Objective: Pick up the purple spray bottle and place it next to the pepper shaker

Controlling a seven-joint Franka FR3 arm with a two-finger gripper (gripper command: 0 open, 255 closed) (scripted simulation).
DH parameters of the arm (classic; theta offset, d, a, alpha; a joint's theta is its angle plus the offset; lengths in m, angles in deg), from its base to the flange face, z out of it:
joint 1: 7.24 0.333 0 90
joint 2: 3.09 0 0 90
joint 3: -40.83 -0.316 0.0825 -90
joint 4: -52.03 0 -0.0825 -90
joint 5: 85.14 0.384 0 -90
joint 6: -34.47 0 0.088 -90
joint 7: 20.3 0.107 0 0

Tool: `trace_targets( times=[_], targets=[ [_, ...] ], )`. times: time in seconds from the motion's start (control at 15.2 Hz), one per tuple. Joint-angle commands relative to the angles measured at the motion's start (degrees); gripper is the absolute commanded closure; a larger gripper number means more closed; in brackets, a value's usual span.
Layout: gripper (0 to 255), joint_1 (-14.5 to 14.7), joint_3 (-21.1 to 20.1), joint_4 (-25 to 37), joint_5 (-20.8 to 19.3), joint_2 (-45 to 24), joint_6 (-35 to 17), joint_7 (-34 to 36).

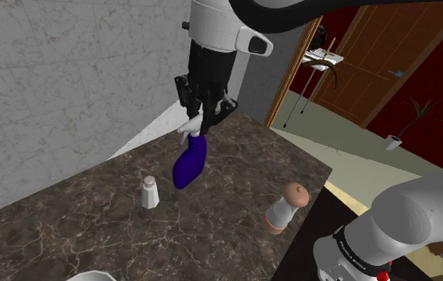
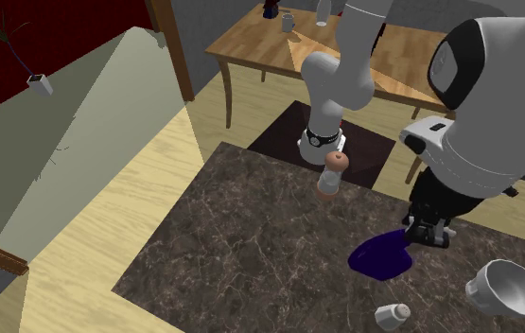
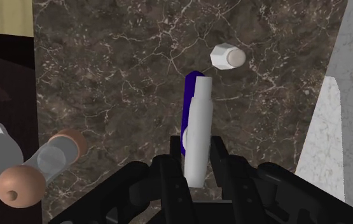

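While the claw (image 1: 202, 122) grips the bottle (image 1: 189, 166) by its white head, the purple body hangs tilted, seemingly clear of the counter (image 1: 243, 172), the shaker (image 1: 149, 192) near it, toward the shoulder view's left.

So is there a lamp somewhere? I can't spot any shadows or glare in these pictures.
Shoulder view: the light is uneven, with a bright patch low on the wall; the bottle held by the gripper throws no visible shadow on the counter. Second exterior view: soft shading rounds the white arm, with no harsh glare. Wrist view: the counter looks matte, with no bright spots.
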Motion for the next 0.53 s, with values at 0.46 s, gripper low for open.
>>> trace_targets(
  times=[0.46],
  targets=[
    [255,-0.19,-1.99,-5.71,-0.38,-1.77,-7.23,0.32]
  ],
)
